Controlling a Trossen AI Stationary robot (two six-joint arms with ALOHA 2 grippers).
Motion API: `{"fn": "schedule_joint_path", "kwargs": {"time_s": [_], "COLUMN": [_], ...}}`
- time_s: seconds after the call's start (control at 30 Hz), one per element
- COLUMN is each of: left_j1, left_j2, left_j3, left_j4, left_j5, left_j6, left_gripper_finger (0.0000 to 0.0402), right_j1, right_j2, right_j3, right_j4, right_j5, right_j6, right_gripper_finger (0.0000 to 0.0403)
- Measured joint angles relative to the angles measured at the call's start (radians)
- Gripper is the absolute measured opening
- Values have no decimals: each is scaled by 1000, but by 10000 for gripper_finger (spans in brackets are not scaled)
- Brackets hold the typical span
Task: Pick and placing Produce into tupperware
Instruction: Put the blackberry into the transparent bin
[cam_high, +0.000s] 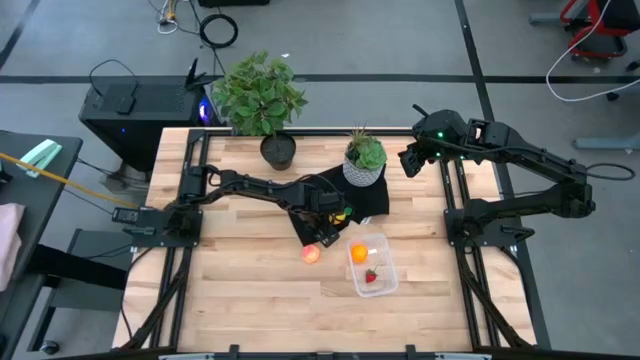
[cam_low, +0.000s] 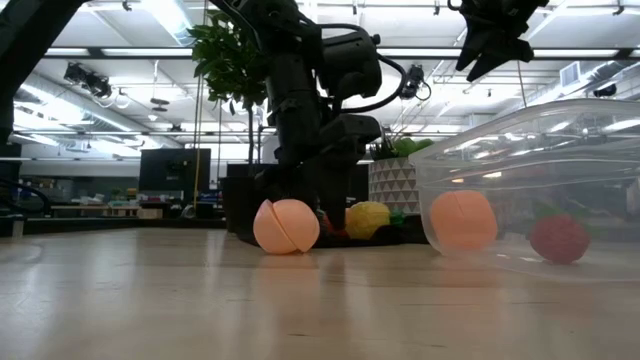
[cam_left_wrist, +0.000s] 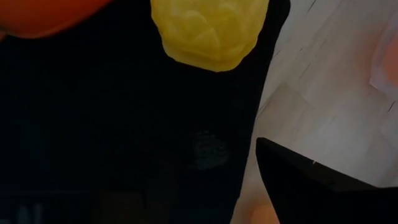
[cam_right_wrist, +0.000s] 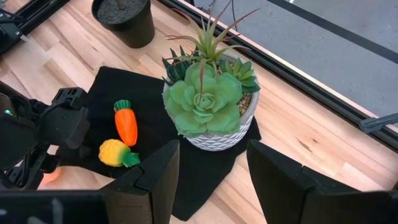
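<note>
The clear tupperware (cam_high: 392, 262) sits on the wood near the table's front and holds the orange ball (cam_low: 462, 220) and the red strawberry (cam_low: 558, 238). The pinkish-red ball (cam_high: 311, 254) rests on the table to its left. On the black mat lie the orange carrot (cam_right_wrist: 126, 124) and the yellow piece (cam_right_wrist: 114, 152). My left gripper (cam_high: 322, 228) hovers low over the mat's near-left corner, open, with the yellow piece (cam_left_wrist: 208, 31) just ahead of it; only one finger (cam_left_wrist: 323, 186) stands out against the pale wood. My right gripper (cam_right_wrist: 211, 162) is open, raised above the table's far right.
A white pot with a succulent (cam_high: 365, 160) stands on the far part of the black mat (cam_high: 372, 203). A tall leafy plant in a dark pot (cam_high: 262, 100) stands at the far edge. Bare wood lies to the left and near side of the pinkish-red ball.
</note>
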Motion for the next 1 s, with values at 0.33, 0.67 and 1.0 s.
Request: {"fn": "schedule_joint_path", "kwargs": {"time_s": [0.33,0.67,1.0], "left_j1": [0,0,0], "left_j2": [0,0,0], "left_j3": [0,0,0], "left_j4": [0,0,3], "left_j5": [-5,-10,-16], "left_j6": [3,3,23], "left_gripper_finger": [176,144,112], "right_j1": [0,0,0], "right_j2": [0,0,0], "right_j3": [0,0,0], "right_j4": [0,0,0], "right_j5": [0,0,0], "right_j6": [0,1,2], "right_gripper_finger": [195,195,195]}}
